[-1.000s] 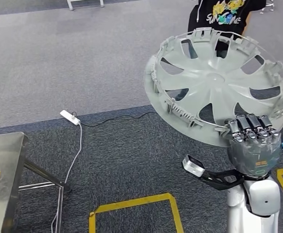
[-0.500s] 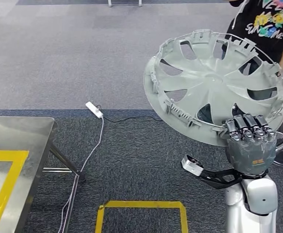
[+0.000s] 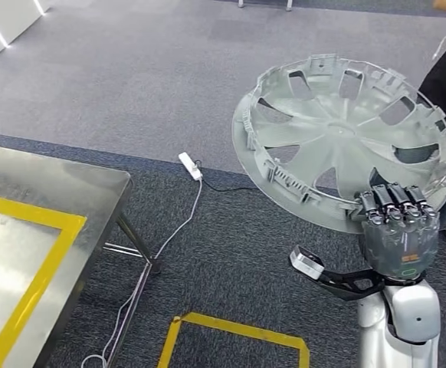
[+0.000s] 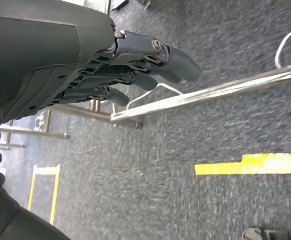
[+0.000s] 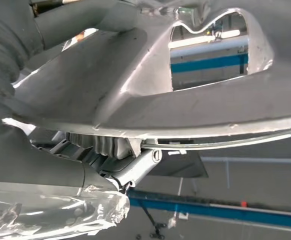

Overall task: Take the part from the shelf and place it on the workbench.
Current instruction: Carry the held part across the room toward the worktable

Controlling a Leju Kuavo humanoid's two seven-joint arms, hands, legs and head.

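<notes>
Carrying is the step in hand: the right hand grips the rim of the part, a grey wheel cover held up at the right of the frame, well apart from the desk at lower left. The left hand hangs with fingers loosely extended, holding nothing. In my judgement, the next move calls for bringing the part over the yellow-taped desk top and lowering it flat before release.

light was bright and even from overhead, with glare on the steel table and the floor's far corner. the left wrist picture was motion-blurred; the right wrist picture's close foreground was soft.
</notes>
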